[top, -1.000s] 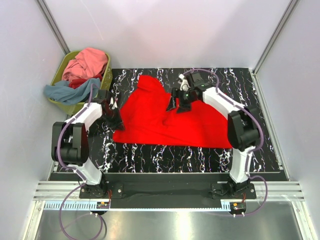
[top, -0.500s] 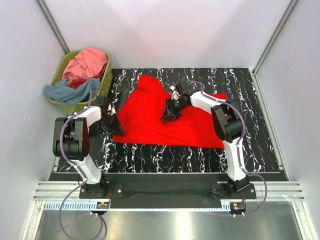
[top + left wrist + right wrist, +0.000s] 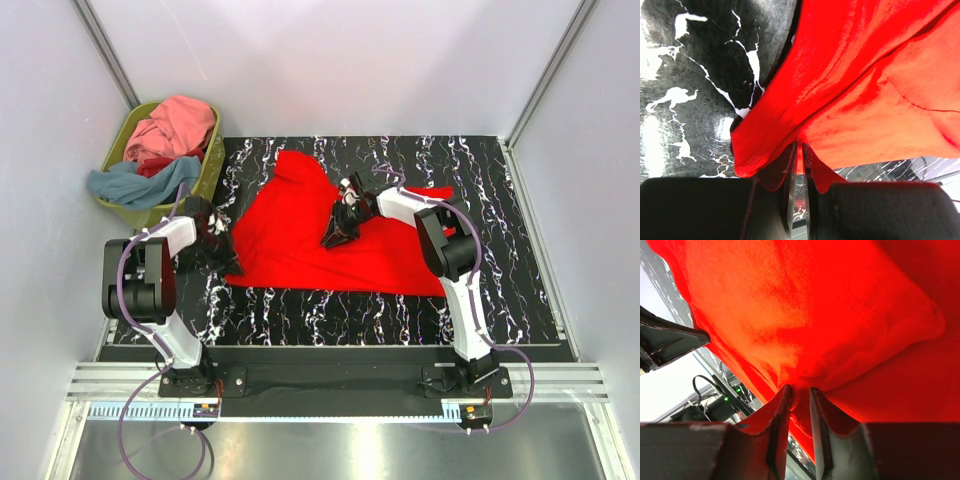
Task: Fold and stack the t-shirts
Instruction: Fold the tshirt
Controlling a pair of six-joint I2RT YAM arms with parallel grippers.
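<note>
The bright red soft cloth t-shirt (image 3: 290, 250) lies crosswise. The left gripper (image 3: 799, 146) is clamped on its left hem, and the right gripper (image 3: 796, 390) pinches a fold at its centre.

You're looking at a robot lab test cell: plain white panel walls (image 3: 350, 60) on aluminium corner posts (image 3: 108, 50) box in a black marbled table (image 3: 330, 305), with a slotted metal mounting rail (image 3: 330, 385) along the front.

A bright red cloth t-shirt (image 3: 300, 240) is spread on the black marbled worktop (image 3: 490, 170); an olive-green plastic basket (image 3: 214, 165) is set at its far-left corner.
</note>
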